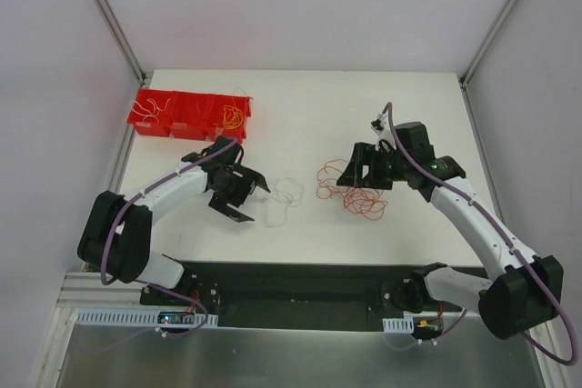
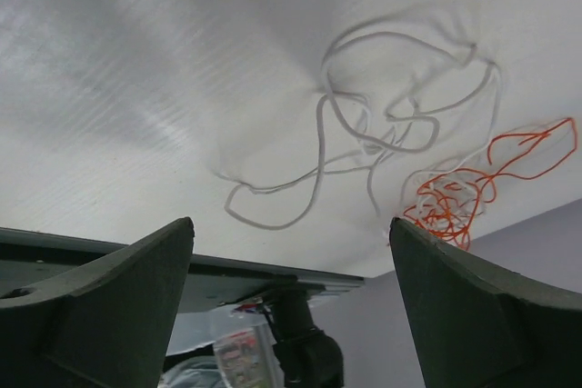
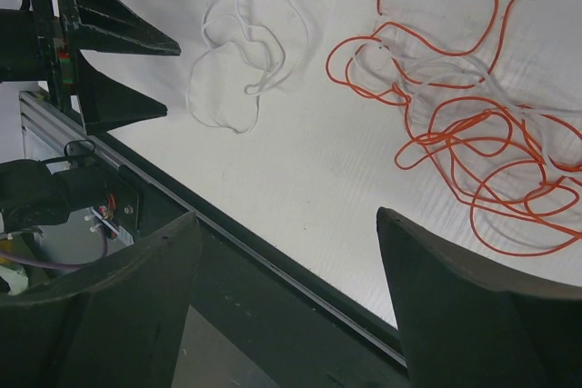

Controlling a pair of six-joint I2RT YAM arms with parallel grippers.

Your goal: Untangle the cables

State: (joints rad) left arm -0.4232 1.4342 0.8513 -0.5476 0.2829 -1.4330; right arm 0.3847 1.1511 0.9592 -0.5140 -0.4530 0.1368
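A loose white cable (image 1: pixel 284 199) lies on the white table between the arms. A tangle of orange cable (image 1: pixel 350 193) with a pale wire threaded through it lies to its right. My left gripper (image 1: pixel 253 201) is open and empty, just left of the white cable, which shows ahead of it in the left wrist view (image 2: pixel 364 134) with the orange tangle (image 2: pixel 455 202) beyond. My right gripper (image 1: pixel 364 179) is open and empty above the orange tangle (image 3: pixel 464 138); the white cable (image 3: pixel 245 88) and the left gripper (image 3: pixel 168 79) show further off.
A red bin (image 1: pixel 182 132) with compartments stands at the table's back left; it holds white wires (image 1: pixel 155 106) and yellow wires (image 1: pixel 232 118). The table's black near edge (image 3: pixel 273 261) runs on the near side of the cables.
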